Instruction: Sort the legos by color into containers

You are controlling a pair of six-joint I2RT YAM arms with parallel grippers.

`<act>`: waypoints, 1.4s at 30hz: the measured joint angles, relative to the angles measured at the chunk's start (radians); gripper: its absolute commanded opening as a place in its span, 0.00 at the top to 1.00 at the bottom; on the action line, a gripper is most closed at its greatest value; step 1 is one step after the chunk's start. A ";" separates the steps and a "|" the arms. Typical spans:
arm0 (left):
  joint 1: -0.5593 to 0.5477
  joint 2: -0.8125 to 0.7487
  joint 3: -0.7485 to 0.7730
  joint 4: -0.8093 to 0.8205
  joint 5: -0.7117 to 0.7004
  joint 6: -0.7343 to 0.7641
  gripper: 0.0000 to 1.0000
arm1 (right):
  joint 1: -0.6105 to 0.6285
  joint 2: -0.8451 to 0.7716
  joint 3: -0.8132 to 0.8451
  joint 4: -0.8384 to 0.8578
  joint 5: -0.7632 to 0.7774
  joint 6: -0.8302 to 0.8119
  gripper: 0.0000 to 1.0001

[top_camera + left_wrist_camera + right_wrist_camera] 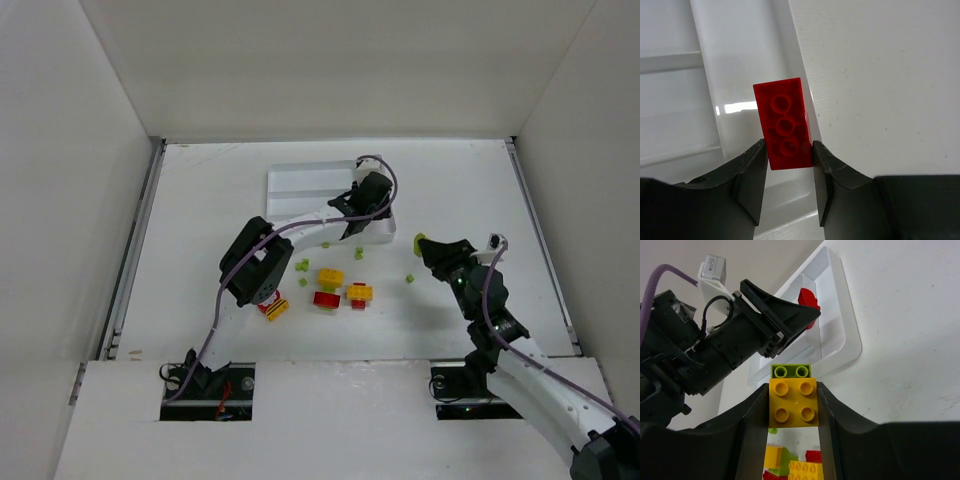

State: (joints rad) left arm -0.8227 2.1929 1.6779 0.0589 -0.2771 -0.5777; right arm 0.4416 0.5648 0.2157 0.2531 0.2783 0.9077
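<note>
Holding a red brick [782, 120] by its long sides in my left gripper [787, 150], I have it over the white tray [792, 45], above the slot that runs along the tray's edge nearest my right arm. The brick is inside that slot's outer rim. From my right wrist it looks lifted off the tray floor, though I cannot be sure how high.

My right gripper [792, 395] is clamped on a yellow brick [792, 402] with a lime green brick [791, 371] stuck to its far end. It hangs in the air just beside the tray. The other legos lie loose on the table [200, 200] between my arms and the tray: several red and yellow clumps [326, 298] and a few tiny green bricks [302, 265] scattered near them.

I judge the step in hand to be dropping red into its slot. The next move calls for opening the left fingers so the brick falls flat inside. The mixed clump in my right gripper would need pulling apart before either colour can be sorted, likely with my freed left gripper.
</note>
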 measured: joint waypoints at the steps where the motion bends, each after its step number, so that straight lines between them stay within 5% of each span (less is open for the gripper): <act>1: 0.000 0.009 0.012 -0.011 -0.001 0.002 0.67 | -0.006 -0.001 0.000 0.000 -0.002 -0.002 0.69; 7: 0.012 0.023 0.036 -0.029 -0.008 0.013 0.48 | -0.017 0.026 -0.001 0.002 -0.023 -0.007 0.69; 11: 0.016 -0.003 -0.015 -0.005 -0.008 0.013 0.46 | -0.016 0.074 -0.001 0.006 -0.031 -0.012 0.69; 17: 0.020 -0.237 -0.307 0.076 0.046 -0.027 0.49 | -0.001 0.146 0.000 0.032 -0.058 -0.013 0.68; 24: 0.014 -0.678 -0.819 0.396 0.152 -0.254 0.45 | 0.008 0.285 0.051 0.129 -0.161 0.039 0.68; 30: -0.027 -0.863 -1.157 0.682 0.156 -0.418 0.39 | 0.072 0.474 0.128 0.275 -0.243 0.143 0.68; 35: -0.066 -0.942 -1.283 0.845 0.107 -0.476 0.28 | 0.166 0.639 0.216 0.409 -0.268 0.239 0.67; 42: -0.073 -0.952 -1.369 1.093 0.038 -0.532 0.37 | 0.229 0.812 0.287 0.578 -0.286 0.377 0.68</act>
State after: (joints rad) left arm -0.8955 1.2411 0.3084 1.1515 -0.2394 -1.1099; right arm 0.6704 1.3766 0.5030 0.8314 -0.0074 1.2850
